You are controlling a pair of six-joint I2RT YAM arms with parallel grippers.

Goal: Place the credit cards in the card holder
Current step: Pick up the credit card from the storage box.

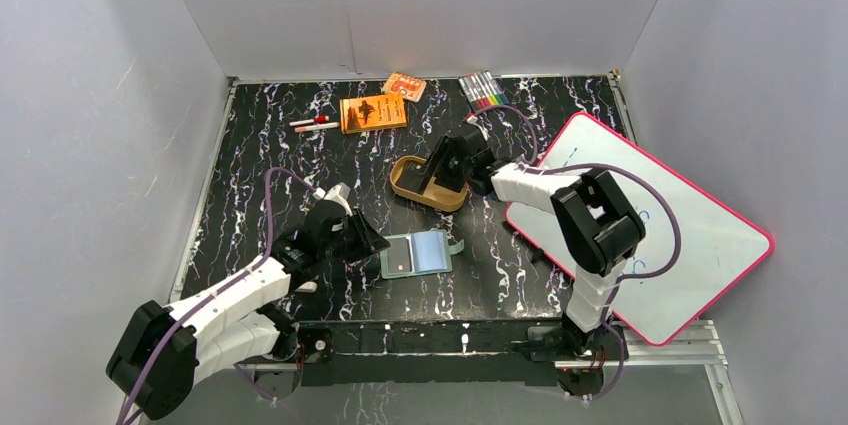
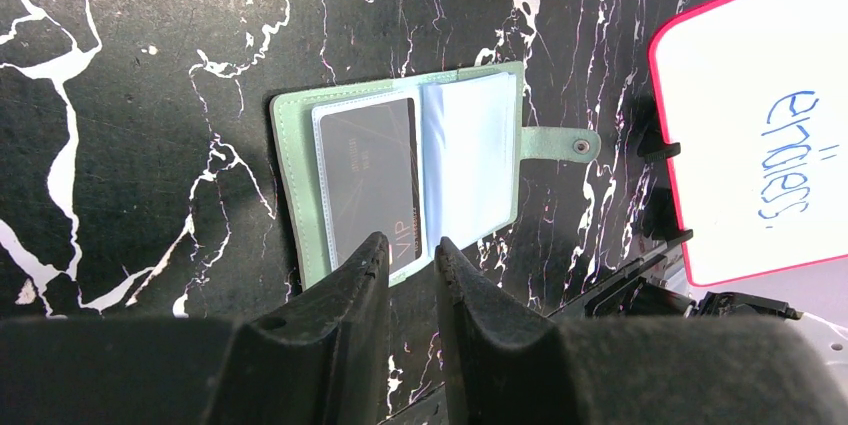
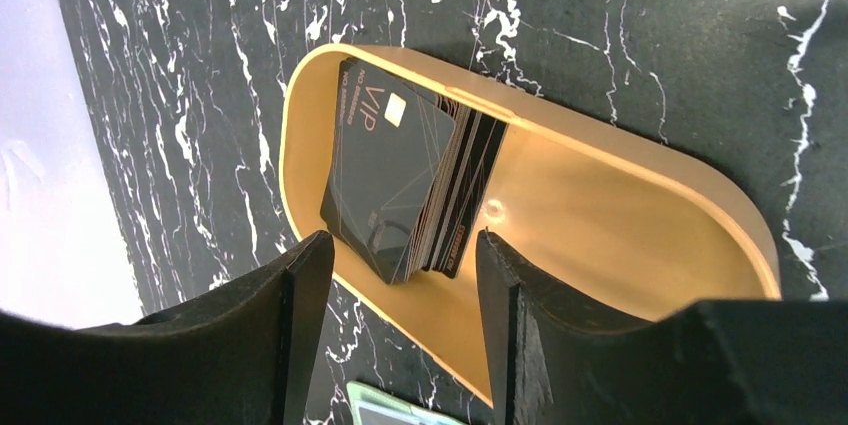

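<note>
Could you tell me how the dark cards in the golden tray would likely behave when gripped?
The credit cards look thin and stiff, probably light. Their fanned edges suggest they slide apart easily. Glossy faces likely offer little grip.

Black marbled table (image 1: 250,175), open card holder (image 1: 420,253), golden tin (image 1: 399,182), orange booklet (image 1: 373,113), markers (image 1: 483,91), whiteboard (image 1: 680,245)

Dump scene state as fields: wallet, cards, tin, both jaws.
card holder: sage-green folding wallet, lying open on the black marbled table
card loaded: one dark grey VIP card in the wallet's left clear sleeve; no card shows in the right sleeve
cards remaining: stack of dark cards inside the golden oval tin
left jaws: narrowly apart, nothing between them, at the wallet's edge
right jaws: open, empty, above the tin
</note>
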